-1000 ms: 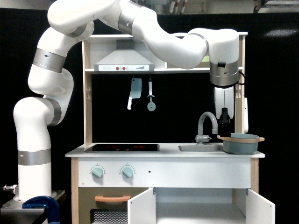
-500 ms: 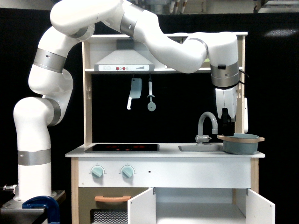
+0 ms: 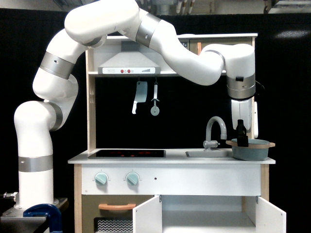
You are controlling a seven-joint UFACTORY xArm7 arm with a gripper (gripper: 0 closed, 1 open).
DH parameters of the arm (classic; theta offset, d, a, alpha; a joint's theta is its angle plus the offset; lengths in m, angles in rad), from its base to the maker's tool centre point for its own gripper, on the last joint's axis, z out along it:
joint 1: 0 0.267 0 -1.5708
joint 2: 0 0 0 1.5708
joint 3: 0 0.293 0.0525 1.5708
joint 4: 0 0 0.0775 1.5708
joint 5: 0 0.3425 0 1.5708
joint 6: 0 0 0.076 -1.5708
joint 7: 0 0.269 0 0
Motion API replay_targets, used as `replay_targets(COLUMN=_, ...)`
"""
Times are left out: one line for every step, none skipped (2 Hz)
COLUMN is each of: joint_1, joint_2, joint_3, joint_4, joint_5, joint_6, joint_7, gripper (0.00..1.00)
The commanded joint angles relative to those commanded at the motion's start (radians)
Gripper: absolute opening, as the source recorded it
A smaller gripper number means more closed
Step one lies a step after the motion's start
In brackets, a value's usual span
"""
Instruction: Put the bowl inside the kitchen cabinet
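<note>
Exterior view: I have the gripper (image 3: 241, 140) hanging over the bowl (image 3: 250, 149), which sits right of the faucet (image 3: 215, 130), reaching down at its near rim; whether the jaws are spread I cannot tell. Below, the kitchen cabinet (image 3: 209, 213) stands open to receive it.
</note>
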Motion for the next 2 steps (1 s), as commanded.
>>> replay_targets(joint_1=0.031, joint_2=0.05, joint_3=0.025, joint_4=0.016, joint_5=-0.005, joint_6=-0.059, joint_7=0.025, gripper=1.0)
replay_targets(joint_1=0.028, joint_2=0.059, joint_3=0.035, joint_4=-0.001, joint_5=0.0, joint_6=-0.084, joint_7=0.013, gripper=1.0)
